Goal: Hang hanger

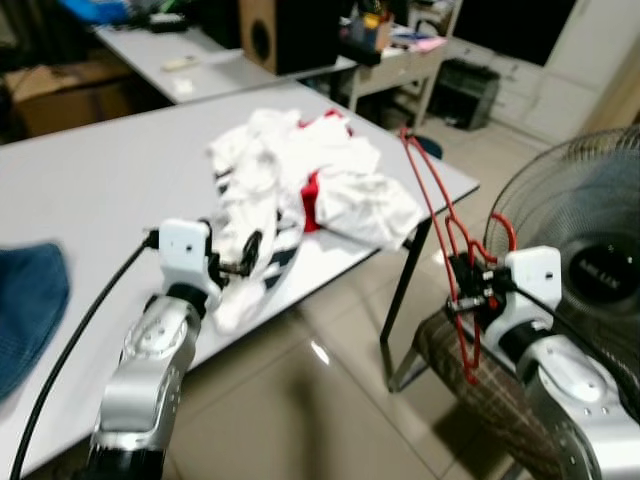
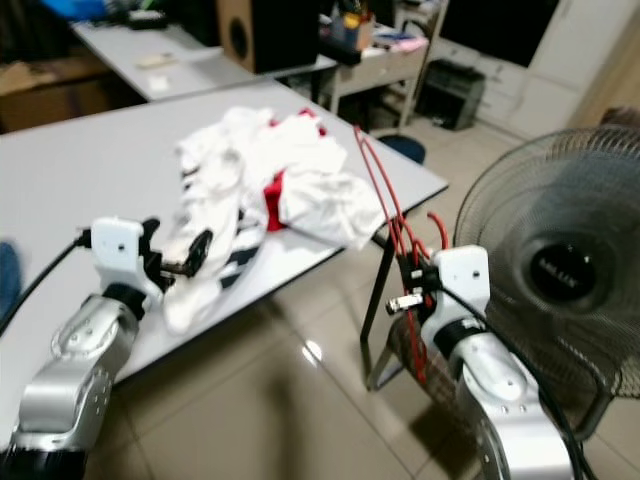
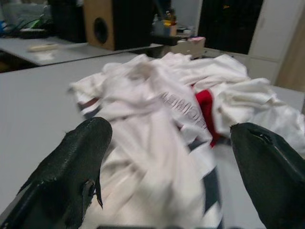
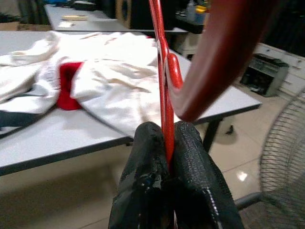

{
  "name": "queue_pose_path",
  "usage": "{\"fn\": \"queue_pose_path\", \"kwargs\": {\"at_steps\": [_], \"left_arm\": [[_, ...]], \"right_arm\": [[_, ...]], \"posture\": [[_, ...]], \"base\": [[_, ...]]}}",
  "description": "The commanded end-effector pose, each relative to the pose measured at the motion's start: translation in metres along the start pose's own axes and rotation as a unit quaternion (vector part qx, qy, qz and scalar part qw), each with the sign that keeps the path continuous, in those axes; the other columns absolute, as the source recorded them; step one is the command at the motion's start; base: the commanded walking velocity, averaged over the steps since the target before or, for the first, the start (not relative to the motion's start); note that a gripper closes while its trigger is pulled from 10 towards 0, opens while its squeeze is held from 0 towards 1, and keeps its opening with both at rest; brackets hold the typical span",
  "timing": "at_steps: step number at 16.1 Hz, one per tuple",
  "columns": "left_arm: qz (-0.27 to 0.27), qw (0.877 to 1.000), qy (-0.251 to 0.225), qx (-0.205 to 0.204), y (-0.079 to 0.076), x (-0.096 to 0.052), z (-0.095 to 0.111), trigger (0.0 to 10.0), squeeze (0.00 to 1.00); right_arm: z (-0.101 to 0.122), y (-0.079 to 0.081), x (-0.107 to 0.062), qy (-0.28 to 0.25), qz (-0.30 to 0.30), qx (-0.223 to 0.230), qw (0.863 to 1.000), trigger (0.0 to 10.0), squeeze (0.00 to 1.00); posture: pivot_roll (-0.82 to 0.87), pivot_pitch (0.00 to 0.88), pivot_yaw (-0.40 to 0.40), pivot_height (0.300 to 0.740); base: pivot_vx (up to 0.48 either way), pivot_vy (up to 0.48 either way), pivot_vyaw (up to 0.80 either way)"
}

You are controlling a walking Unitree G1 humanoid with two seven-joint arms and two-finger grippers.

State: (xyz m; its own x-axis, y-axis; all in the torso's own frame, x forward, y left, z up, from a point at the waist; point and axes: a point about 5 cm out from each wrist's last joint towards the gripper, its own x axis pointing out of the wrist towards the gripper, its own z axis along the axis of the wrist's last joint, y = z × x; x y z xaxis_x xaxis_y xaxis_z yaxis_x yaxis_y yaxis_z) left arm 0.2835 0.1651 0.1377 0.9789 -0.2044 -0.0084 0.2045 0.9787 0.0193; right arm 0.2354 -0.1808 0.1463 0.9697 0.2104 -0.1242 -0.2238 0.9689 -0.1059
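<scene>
A red wire hanger (image 1: pixel 436 205) stands off the table's right corner, held by my right gripper (image 1: pixel 465 285), which is shut on it. In the right wrist view the two black fingers (image 4: pixel 190 157) pinch the hanger's thin red rod (image 4: pixel 163 90). A pile of white clothes with a red patch (image 1: pixel 305 185) lies on the grey table (image 1: pixel 100 170). My left gripper (image 1: pixel 250 258) is open at the near edge of that pile; its fingers (image 3: pixel 71 167) spread wide on either side of the white cloth (image 3: pixel 157 143).
A standing fan (image 1: pixel 590 230) is close on the right, behind my right arm. A blue cloth (image 1: pixel 25 300) lies at the table's left edge. A chair with a checked seat (image 1: pixel 470 380) sits under the right arm. Further tables and a speaker (image 1: pixel 275 30) stand behind.
</scene>
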Motion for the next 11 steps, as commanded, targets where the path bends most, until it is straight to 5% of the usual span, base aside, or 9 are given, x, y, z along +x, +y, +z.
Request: {"fn": "queue_pose_path", "kwargs": {"at_steps": [1,9,11], "left_arm": [[-0.015,1.0,-0.005,-0.002,-0.01,0.004,0.003,10.0,0.0],[-0.014,1.0,0.008,0.008,-0.009,0.012,0.001,10.0,0.0],[-0.026,0.999,0.015,0.044,-0.005,0.021,-0.001,10.0,0.0]], "right_arm": [[0.003,-0.009,-0.003,-0.006,-0.013,-0.006,1.0,10.0,0.0],[0.004,-0.011,-0.002,-0.008,-0.013,-0.01,1.0,10.0,0.0],[0.005,-0.012,-0.001,-0.009,-0.011,-0.012,1.0,10.0,0.0]], "posture": [[-0.14,0.0,-0.036,0.74],[-0.14,0.0,-0.038,0.74],[-0.15,0.0,-0.038,0.74]], "base": [[0.356,0.0,0.0],[0.348,0.0,0.0],[0.0,0.0,0.0]]}}
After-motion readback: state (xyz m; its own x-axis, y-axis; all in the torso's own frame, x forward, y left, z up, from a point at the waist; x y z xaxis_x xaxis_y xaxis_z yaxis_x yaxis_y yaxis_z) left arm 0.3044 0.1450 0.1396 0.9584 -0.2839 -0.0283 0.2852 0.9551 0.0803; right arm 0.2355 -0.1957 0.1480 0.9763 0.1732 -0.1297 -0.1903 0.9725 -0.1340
